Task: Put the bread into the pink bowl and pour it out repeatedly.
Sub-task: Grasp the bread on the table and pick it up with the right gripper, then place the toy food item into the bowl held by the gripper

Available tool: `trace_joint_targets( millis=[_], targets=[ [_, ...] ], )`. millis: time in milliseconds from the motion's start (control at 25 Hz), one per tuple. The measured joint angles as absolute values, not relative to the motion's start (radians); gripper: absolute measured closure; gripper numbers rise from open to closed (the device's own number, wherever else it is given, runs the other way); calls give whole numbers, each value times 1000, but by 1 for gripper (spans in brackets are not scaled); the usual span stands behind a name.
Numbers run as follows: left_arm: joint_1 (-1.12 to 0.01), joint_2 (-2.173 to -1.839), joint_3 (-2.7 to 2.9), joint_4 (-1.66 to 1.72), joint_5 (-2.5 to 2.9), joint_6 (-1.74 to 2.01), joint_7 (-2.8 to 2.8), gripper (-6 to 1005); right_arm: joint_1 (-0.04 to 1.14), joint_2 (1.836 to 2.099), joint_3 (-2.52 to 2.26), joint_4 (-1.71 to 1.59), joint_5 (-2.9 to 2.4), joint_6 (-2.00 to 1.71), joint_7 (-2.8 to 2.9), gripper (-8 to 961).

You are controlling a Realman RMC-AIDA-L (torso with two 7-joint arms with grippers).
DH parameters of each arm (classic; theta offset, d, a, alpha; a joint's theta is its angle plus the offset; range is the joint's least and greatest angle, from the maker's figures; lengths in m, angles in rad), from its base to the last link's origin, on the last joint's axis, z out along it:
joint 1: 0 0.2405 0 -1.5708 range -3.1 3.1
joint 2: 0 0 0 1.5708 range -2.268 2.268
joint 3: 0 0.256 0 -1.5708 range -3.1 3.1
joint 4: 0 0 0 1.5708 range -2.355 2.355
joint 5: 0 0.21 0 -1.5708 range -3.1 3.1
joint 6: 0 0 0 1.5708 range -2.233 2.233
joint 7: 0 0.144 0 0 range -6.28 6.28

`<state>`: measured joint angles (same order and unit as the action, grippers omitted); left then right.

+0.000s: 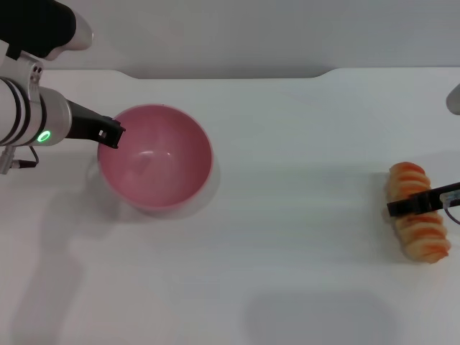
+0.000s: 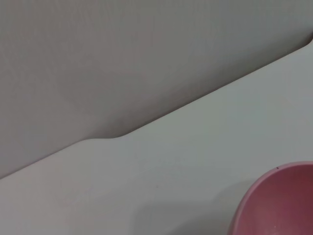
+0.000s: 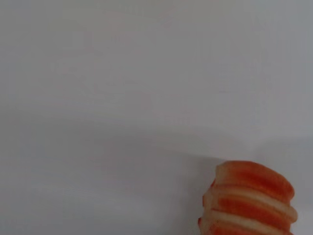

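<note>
My right gripper [image 1: 420, 203] sits at the far right of the table [image 1: 302, 158], one dark finger lying across the middle of the bread [image 1: 417, 212]. I see that single finger only, so I cannot tell whether I am clamped on the loaf or merely over it. The bread lies on the table surface, ridges up, well apart from the pink bowl [image 1: 155, 157], which stands upright and empty at the left.

My left gripper [image 1: 109, 133] is at the bowl's left rim, its dark tip touching or just over the edge; whether it pinches the rim I cannot tell either.

I judge this to be the pick-up step: bread not yet in the bowl. Next I would need a sure hold across the loaf's middle, a lift clear of the table, and a carry leftward to drop it inside the bowl while my left side steadies the rim.

Room is generous between loaf and bowl, nothing standing in that stretch. The loaf is close to the right border of the head view, so I cannot see how near the table's edge lies there. The table's far edge runs behind the bowl, with a step in its line.
</note>
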<state>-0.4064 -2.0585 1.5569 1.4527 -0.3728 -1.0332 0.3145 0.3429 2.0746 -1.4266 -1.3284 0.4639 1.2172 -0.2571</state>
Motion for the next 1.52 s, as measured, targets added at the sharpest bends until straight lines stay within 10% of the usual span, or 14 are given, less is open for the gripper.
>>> trace_joint_targets(
  millis=[1520],
  targets=[
    [-483, -2069, 1667, 1452, -409, -1002, 276, 956, 532, 2078, -1545, -1572, 664, 1175, -291, 517]
  ],
)
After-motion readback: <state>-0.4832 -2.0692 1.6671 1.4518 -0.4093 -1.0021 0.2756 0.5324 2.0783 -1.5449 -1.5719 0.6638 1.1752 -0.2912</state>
